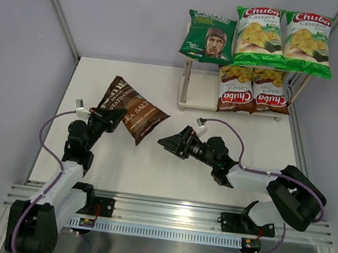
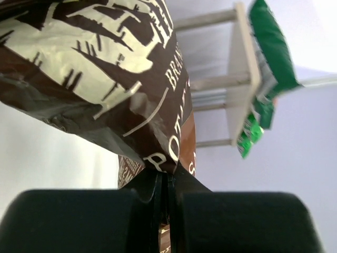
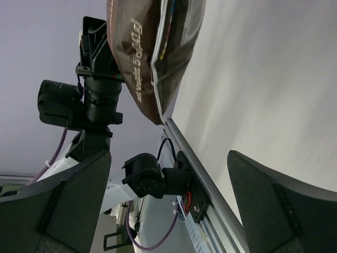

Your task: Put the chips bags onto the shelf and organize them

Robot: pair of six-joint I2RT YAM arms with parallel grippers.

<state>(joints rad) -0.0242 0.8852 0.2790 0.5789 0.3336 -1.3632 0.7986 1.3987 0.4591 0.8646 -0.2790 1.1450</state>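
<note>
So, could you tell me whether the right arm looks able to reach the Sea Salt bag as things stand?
Probably yes: the right fingers are open and aimed at the Sea Salt bag, nothing between them, though the left fingers are shut on its edge.

Lab booth: grey panels (image 1: pixel 127 16), mounting rail (image 1: pixel 170 216)

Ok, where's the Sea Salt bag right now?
The Sea Salt bag is left of centre in the top view, pinched by the left gripper, with the open right gripper to its right and the shelf farther back.
</note>
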